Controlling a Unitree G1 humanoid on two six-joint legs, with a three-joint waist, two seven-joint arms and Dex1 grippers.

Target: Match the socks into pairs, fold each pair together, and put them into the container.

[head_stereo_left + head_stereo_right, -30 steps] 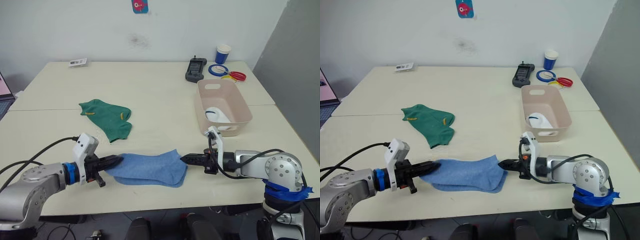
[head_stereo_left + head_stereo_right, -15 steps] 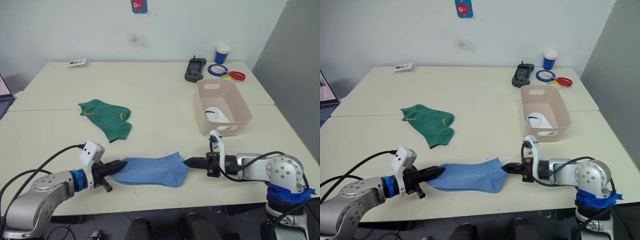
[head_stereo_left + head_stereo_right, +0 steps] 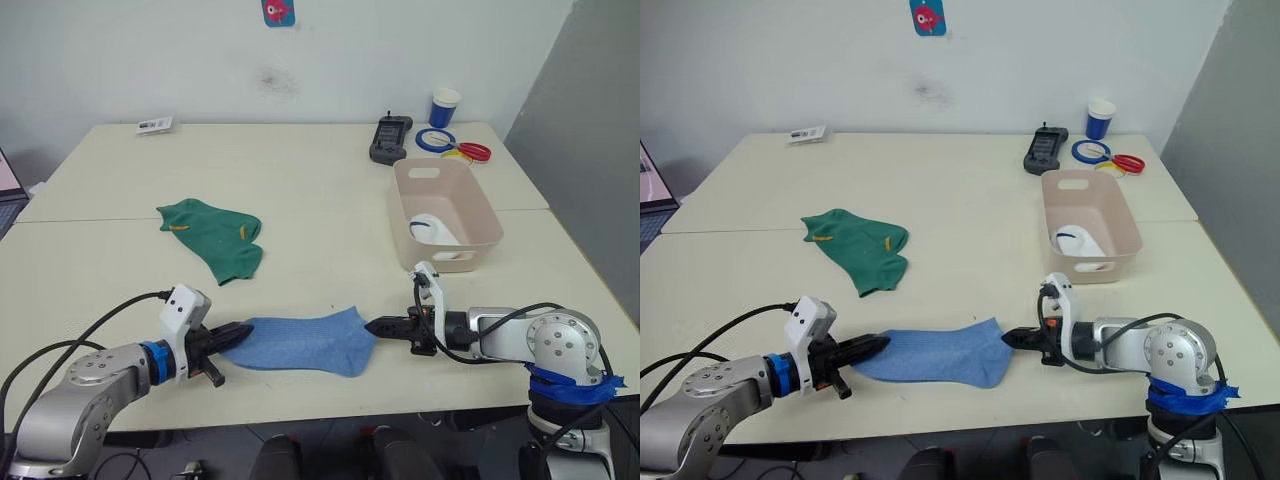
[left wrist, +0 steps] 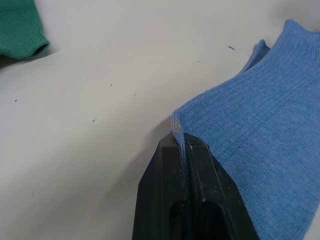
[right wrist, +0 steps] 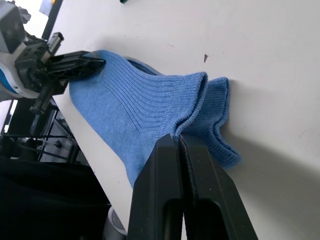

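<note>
Socks, light blue pair (image 3: 303,343), lie stacked flat near front edge of desk (image 3: 300,190), stretched between the two hands. Left hand (image 3: 240,332) has its fingers pinched tight on one end of the top blue sock; wrist view shows fabric edge caught between the closed black fingers (image 4: 172,165). Right hand (image 3: 372,326) is likewise clamped on the opposite end, cuff fabric nipped between its fingers (image 5: 170,150), w/ second blue sock lying just under. Beyond left hand, farther back on desk, dark green pair (image 3: 218,236) lies overlapped, small yellow marks showing. Beyond right hand sits the pink-beige container (image 3: 470,210), white socks (image 3: 432,229) inside it. Far end of desk past container: black handset (image 3: 391,138), blue paper cup (image 3: 446,107), tape rings (image 3: 455,146). Small card (image 3: 156,124) at far corner on left-hand side.
</note>
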